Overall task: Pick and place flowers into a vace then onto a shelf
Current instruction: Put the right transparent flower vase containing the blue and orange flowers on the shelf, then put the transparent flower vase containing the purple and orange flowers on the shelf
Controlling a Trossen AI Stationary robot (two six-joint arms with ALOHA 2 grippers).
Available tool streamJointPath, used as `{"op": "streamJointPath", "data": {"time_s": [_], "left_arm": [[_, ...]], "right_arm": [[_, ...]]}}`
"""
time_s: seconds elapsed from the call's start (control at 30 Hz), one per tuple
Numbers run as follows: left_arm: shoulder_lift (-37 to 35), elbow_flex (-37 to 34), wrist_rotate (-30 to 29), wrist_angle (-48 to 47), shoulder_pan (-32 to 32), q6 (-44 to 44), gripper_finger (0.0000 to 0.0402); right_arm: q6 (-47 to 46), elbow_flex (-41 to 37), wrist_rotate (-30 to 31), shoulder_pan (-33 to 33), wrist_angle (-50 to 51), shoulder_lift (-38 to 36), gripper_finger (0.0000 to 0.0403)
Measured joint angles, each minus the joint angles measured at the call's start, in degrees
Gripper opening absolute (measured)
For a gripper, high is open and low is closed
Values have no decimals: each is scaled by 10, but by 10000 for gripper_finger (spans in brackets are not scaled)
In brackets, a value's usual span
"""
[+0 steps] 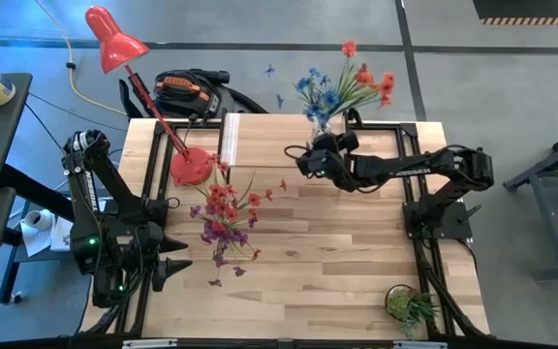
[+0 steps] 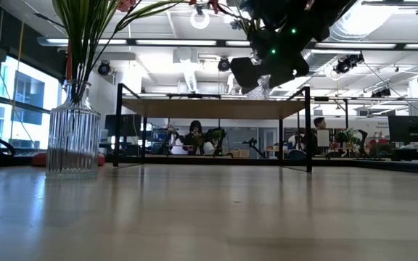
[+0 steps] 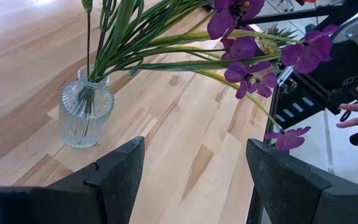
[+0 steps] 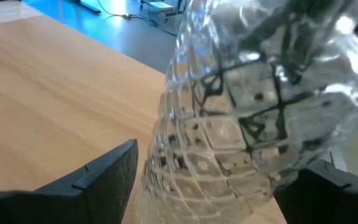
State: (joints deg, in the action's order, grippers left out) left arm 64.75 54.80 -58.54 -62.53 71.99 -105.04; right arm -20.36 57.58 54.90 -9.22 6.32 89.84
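While our right hand [image 1: 310, 158] is open around the diamond-cut glass vase [image 4: 247, 118] with its blue and red flowers [image 1: 349, 85], standing on the light plank of the shelf [image 1: 260, 131] at the far edge of the worktop [image 1: 347, 262], we judge the step in hand to be setting that vase down on the shelf. To do it well we should keep the vase upright, with its base flat and well in from the plank's edge, and draw the open hand clear slowly. A second, ribbed vase [image 3: 84, 112] of red and purple flowers [image 1: 226, 218] stands on the worktop just ahead of our left hand [image 1: 180, 267], which waits there wide open and empty.
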Motion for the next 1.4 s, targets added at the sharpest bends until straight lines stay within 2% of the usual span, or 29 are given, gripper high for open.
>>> {"op": "streamJointPath", "data": {"time_s": [0.4,0.73,1.0,1.17,1.4], "left_arm": [[0,0,-5,-1,0,0,317],[0,0,-5,-1,0,0,317],[0,0,-5,0,0,0,317],[0,0,-6,21,0,9,317],[0,0,-19,44,0,46,317]], "right_arm": [[-7,0,20,33,28,0,336],[-81,0,22,65,114,0,337],[-85,0,25,99,132,0,337],[-143,1,20,128,174,-3,339],[-245,1,-31,202,242,-3,335]]}}
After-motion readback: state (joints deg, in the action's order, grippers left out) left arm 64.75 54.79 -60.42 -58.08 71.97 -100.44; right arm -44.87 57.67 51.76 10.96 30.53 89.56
